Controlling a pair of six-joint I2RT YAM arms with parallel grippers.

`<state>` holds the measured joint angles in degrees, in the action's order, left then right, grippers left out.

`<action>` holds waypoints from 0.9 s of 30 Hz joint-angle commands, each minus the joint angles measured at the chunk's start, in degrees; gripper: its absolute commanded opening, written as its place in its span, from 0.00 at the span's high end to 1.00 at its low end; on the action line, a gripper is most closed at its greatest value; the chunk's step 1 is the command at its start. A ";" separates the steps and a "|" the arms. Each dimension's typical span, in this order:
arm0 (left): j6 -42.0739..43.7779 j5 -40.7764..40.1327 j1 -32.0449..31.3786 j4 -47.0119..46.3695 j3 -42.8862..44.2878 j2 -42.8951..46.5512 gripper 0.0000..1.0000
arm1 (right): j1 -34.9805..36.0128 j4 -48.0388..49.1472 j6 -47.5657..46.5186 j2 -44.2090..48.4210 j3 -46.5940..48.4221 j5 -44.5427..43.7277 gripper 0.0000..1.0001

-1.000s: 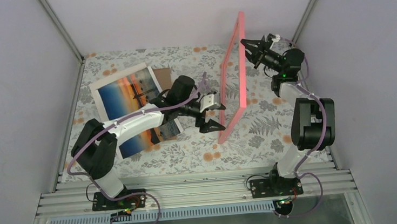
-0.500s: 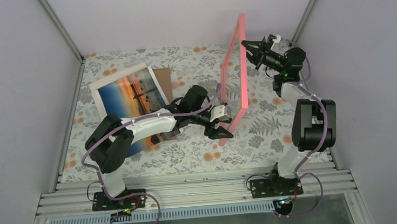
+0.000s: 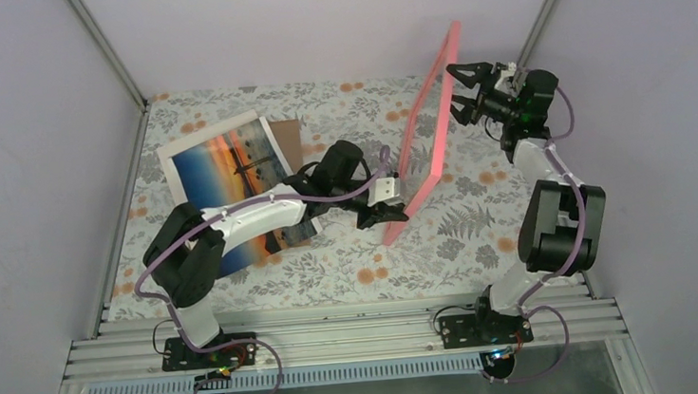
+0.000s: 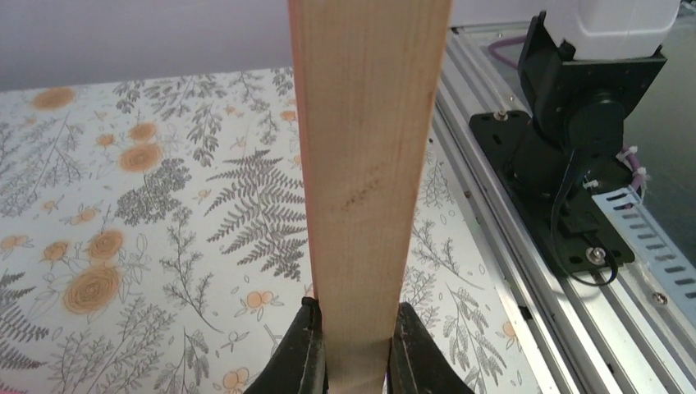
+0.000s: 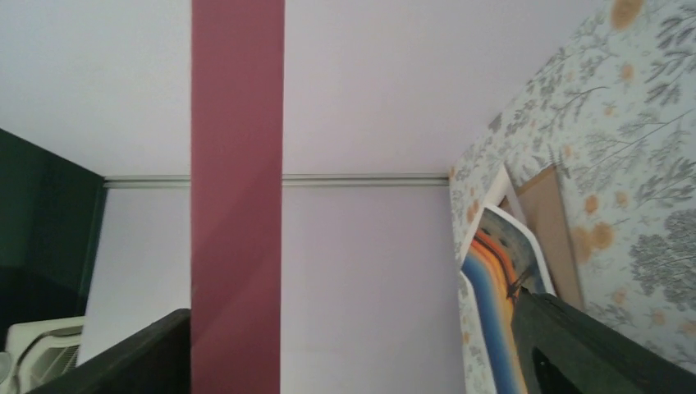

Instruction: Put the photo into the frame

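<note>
The pink frame (image 3: pixel 438 122) stands on edge on the floral table, its top leaning to the right. My left gripper (image 3: pixel 398 212) is shut on its lower bar. In the left wrist view that bar (image 4: pixel 369 164) shows its pale back, pinched between both fingers (image 4: pixel 359 345). My right gripper (image 3: pixel 465 90) hangs open at the frame's upper bar. In the right wrist view the bar (image 5: pixel 238 205) lies beside one finger, the other finger far off (image 5: pixel 353 353). The photo (image 3: pixel 228 169), a sunset print with a white border, lies face up at the left (image 5: pixel 492 287).
A brown cardboard board (image 3: pixel 288 140) lies under the photo's right edge (image 5: pixel 550 222). Grey walls enclose the table (image 3: pixel 351 263) on three sides. The right arm's base (image 4: pixel 574 164) and the aluminium rail sit at the near edge.
My left gripper moved right onto the frame's lower bar and shut on it. My right gripper opened, letting go of the upper bar, and shifted right as the frame's top leaned right.
</note>
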<state>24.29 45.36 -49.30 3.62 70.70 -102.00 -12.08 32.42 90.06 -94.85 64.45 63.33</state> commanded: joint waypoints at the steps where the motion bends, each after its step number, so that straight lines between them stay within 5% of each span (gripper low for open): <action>1: 1.76 -0.56 -0.64 7.90 3.13 1.41 0.98 | -1.54 -26.41 -20.46 1.43 2.97 0.83 0.04; 12: 2.86 -15.10 -0.79 16.66 8.69 0.61 0.98 | -9.05 -52.47 -45.35 2.54 9.73 -8.18 0.00; 27: 4.52 -38.41 -8.53 28.73 16.40 -9.07 0.98 | -10.51 -64.41 -70.98 4.03 22.19 -8.37 0.00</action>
<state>28.03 15.00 -54.33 27.88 82.98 -107.18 -22.57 -28.12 29.26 -92.73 83.44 53.30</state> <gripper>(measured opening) 0.131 0.998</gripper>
